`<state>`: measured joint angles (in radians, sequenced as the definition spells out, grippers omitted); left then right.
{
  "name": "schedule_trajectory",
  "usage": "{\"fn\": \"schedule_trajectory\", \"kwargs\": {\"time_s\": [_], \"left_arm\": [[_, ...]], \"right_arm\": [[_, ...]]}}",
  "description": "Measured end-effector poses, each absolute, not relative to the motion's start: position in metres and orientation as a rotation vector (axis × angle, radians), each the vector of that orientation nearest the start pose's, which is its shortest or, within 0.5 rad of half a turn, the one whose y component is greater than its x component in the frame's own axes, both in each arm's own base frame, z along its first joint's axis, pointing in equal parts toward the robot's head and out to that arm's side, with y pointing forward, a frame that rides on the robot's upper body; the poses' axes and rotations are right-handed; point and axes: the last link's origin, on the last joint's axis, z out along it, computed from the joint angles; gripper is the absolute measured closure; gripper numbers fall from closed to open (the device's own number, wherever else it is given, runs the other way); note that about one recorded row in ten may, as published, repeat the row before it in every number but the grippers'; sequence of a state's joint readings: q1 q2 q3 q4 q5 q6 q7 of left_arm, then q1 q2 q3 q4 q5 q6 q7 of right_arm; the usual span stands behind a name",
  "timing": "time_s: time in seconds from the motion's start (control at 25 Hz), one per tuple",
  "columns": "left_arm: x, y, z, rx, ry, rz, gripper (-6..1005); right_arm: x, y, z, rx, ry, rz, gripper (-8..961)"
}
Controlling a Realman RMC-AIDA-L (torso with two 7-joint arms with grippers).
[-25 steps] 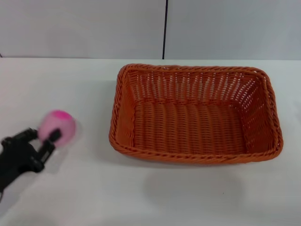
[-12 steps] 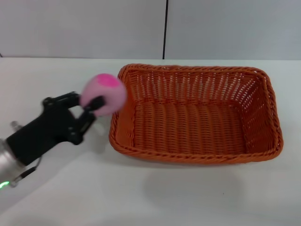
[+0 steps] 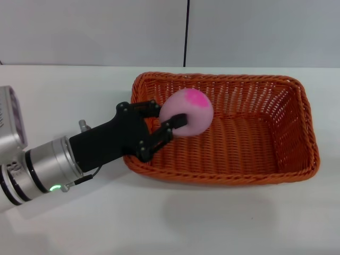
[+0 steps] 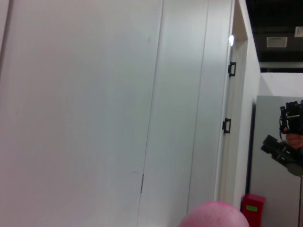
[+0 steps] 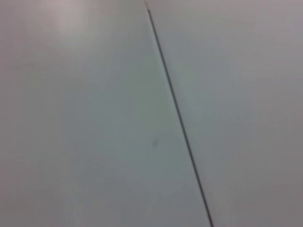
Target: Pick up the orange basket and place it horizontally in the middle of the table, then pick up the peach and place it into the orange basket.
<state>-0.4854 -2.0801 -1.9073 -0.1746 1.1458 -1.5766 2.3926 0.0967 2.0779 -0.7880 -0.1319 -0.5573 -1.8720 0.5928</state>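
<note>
The orange basket (image 3: 249, 143) lies lengthwise across the middle of the white table (image 3: 64, 95). My left gripper (image 3: 169, 118) reaches in over the basket's left rim and is shut on the peach (image 3: 187, 112), a pale pink ball with a magenta blotch. The peach hangs above the left part of the basket's inside, clear of the woven floor. In the left wrist view only the top of the peach (image 4: 215, 215) shows, against a wall. My right gripper is out of view.
A white wall with a dark vertical seam (image 3: 186, 32) rises behind the table. The left wrist view shows wall panels, a doorway and a red box (image 4: 253, 208) far off. The right wrist view shows only plain wall.
My left arm has carried the peach up from the table at the far left and rightward, across the basket's left rim, to above the basket's inside.
</note>
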Motion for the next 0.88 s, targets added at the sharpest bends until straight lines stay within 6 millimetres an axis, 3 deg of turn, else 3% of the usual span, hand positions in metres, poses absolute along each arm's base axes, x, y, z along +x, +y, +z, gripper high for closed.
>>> {"fn": "schedule_trajectory", "kwargs": {"time_s": [0.44,0.64,0.88], "left_arm": [[-0.253,0.281,-0.062,-2.489,-0.389,-1.142,524],[-0.261,0.276,-0.060,-2.461,-0.421,-1.132,301],[-0.271,0.271,-0.052,-2.387,-0.457,-1.143,196]], "right_arm": [[0.376,0.173,0.080,-1.150,0.411,1.044,317],[0.378,0.178,0.077,-1.158,0.435,1.034,317],[0.378,0.185,0.075,-1.170,0.450,1.032,317]]}}
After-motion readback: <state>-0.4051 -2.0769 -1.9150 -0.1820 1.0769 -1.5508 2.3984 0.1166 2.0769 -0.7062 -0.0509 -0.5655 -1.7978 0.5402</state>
